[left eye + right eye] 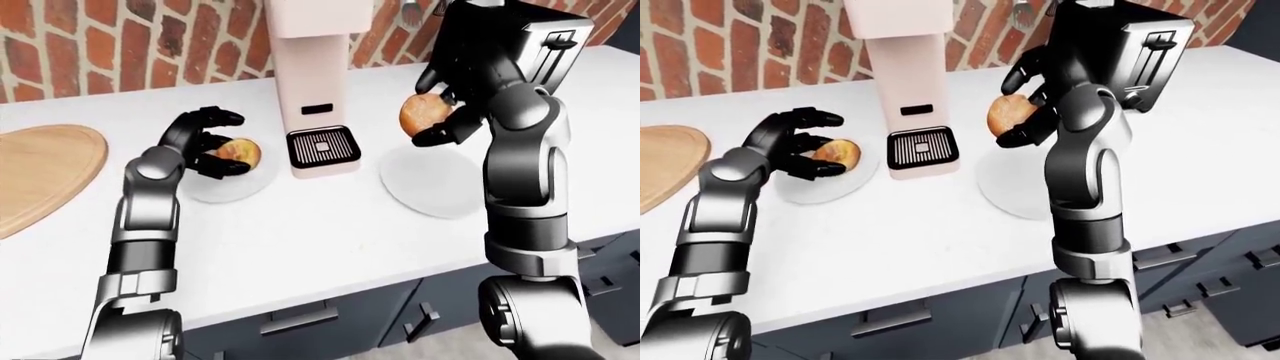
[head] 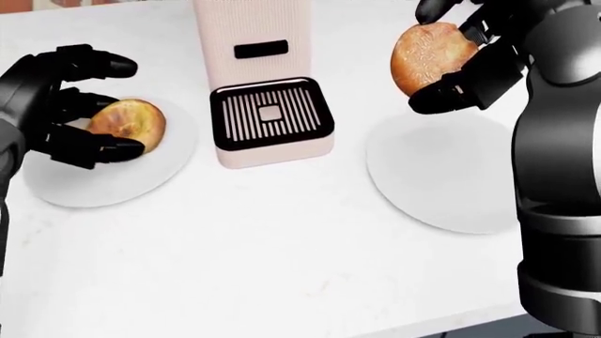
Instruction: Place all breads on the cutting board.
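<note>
The right hand [image 2: 460, 60] has its fingers [image 2: 442, 98] closed round a round golden bread roll [image 2: 430, 58], one finger above it and others under its lower edge, holding it up in the air clear of the worktop [image 2: 282, 246]. Directly below those fingers lies an empty white plate [image 2: 442, 176], not touching the roll. The left hand [image 2: 56, 105] has its fingers [image 2: 103, 149] curled about a second bread roll [image 2: 129, 123] that sits on another white plate [image 2: 113, 183]; one finger reaches over the top of the roll and another lies along its lower side, but there are gaps visible, so the fingers stand part open round it rather than clamped, and the roll rests on the plate. Between the two sets of fingers stands a pale pink coffee machine [image 2: 253, 42] with a black slotted drip tray [image 2: 270, 116] at its base, just beside the left-hand plate. In the left-eye view, well away to the left of the left fingers, a wooden cutting board [image 1: 40, 172] lies flat on the white worktop with no bread on it. Beyond the right fingers, toward the top right of that view, a dark toaster [image 1: 545, 45] stands near a red brick wall [image 1: 120, 45]. Below the worktop edge run dark grey cabinet drawers [image 1: 330, 322] with handles.
</note>
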Controlling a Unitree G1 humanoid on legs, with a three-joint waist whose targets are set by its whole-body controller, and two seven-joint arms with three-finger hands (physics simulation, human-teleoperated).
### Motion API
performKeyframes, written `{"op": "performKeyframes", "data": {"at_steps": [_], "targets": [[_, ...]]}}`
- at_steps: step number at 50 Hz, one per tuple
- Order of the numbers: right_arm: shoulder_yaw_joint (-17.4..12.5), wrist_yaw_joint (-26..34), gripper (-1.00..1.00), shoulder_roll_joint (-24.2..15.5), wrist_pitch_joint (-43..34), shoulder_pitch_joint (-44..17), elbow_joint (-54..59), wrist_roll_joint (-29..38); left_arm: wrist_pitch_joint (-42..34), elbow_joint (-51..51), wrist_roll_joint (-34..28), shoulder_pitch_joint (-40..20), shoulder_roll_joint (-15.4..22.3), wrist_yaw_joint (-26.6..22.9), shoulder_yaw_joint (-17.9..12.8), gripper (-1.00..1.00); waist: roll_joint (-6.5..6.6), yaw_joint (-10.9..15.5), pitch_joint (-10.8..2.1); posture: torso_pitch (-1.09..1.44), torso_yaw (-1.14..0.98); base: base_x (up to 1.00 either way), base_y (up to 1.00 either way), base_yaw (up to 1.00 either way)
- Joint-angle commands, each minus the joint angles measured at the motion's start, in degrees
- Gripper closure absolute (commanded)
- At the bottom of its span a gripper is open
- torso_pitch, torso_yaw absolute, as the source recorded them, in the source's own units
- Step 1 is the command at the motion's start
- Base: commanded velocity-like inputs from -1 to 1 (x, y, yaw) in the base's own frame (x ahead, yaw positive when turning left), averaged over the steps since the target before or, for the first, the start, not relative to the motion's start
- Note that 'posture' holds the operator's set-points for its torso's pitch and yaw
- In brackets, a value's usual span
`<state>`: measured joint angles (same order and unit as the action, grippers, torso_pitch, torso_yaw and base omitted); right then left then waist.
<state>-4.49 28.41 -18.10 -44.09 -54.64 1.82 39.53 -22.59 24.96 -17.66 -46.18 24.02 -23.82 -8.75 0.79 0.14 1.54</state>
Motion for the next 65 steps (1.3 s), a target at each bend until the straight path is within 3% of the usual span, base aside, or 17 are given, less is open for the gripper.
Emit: {"op": "performKeyframes", "data": {"at_steps": [1, 17, 22, 23, 27, 30, 31, 34, 49, 53, 54, 57, 65], "targets": [[-0.5, -0.8, 1.00, -0.6, 1.2, -2.2, -2.0, 0.4, 1.6, -1.3, -0.3, -1.5, 0.5, 0.4, -0.3, -0.27, 0.02, -0.1, -1.61, 0.00, 0.00, 0.00, 0.00, 0.00], [-0.5, -1.2, 1.00, -0.7, 1.4, -2.8, -1.3, 0.0, 8.4, 1.0, -4.2, 0.0, -0.1, 3.2, 0.4, -0.21, 0.05, 0.0, -1.52, 0.00, 0.00, 0.00, 0.00, 0.00], [-0.5, -1.0, 1.00, -0.8, 1.0, -2.7, -1.9, 0.0, 8.6, 1.1, -4.7, 0.6, -0.4, 3.4, 0.3, 0.00, 0.11, 0.0, -1.64, 0.00, 0.00, 0.00, 0.00, 0.00], [-0.5, -1.1, 1.00, -0.7, 1.2, -2.6, -1.8, 0.0, 8.8, 1.3, -4.7, 0.7, -0.5, 3.5, 0.3, 0.14, 0.11, -0.1, -1.67, 0.00, 0.00, 0.00, 0.00, 0.00], [-0.5, -1.3, 1.00, -0.7, 1.2, -2.9, -1.5, -0.1, 9.6, 2.5, -4.7, 0.6, -0.5, 3.9, 0.2, 0.18, 0.15, -0.1, -1.77, 0.00, 0.00, 0.00, 0.00, 0.00], [-0.2, -1.4, 1.00, -0.3, 0.9, -2.6, -2.0, 0.0, 9.0, 2.2, -4.4, 0.5, -0.5, 3.8, -0.1, 0.33, 0.22, -0.1, -1.87, 0.00, 0.00, 0.00, 0.00, 0.00], [-0.3, -1.4, 1.00, -0.3, 0.9, -2.6, -1.9, 0.0, 8.9, 2.4, -4.0, 0.2, -0.4, 3.9, -0.3, 0.45, 0.26, -0.1, -1.90, 0.00, 0.00, 0.00, 0.00, 0.00], [-0.3, -1.7, 1.00, -0.2, 1.3, -2.5, -1.6, -0.2, 7.7, 3.3, -2.4, -1.0, 0.0, 3.5, -0.9, 0.44, 0.31, -0.2, -1.97, 0.00, 0.00, 0.00, 0.00, 0.00], [-1.4, -3.0, 1.00, -0.2, -1.1, -6.1, -0.6, -2.5, -3.7, 1.7, 5.9, -10.5, 4.5, 1.2, -1.9, 0.51, 0.10, -0.3, -1.42, 0.00, 0.00, 0.00, 0.00, 0.00], [-2.9, -4.7, 1.00, -0.3, -3.4, -8.1, 0.1, -6.4, -8.5, -2.0, 7.1, -12.2, 5.2, 0.0, -2.2, 0.58, 0.11, -0.3, -1.24, 0.00, 0.00, 0.00, 0.00, 0.00], [-4.5, -5.3, 1.00, 0.4, -5.7, -9.3, -0.3, -8.9, -10.7, -3.8, 7.4, -12.7, 5.5, -0.5, -2.4, 0.58, 0.12, -0.2, -1.21, 0.00, 0.00, 0.00, 0.00, 0.00], [-5.2, -6.9, 1.00, -0.1, -9.9, -11.1, -1.2, -13.7, -16.4, -8.1, 9.3, -14.6, 5.7, -0.9, -3.0, 0.73, 0.11, -0.2, -1.04, 0.00, 0.00, 0.00, 0.00, 0.00], [-5.7, -12.1, 1.00, -1.5, -17.0, -12.3, -4.6, -23.4, -25.3, -17.2, 13.3, -15.1, 7.6, -0.7, -4.3, 0.79, 0.08, -0.1, -0.33, 0.00, 0.00, 0.00, 0.00, 0.00]]}}
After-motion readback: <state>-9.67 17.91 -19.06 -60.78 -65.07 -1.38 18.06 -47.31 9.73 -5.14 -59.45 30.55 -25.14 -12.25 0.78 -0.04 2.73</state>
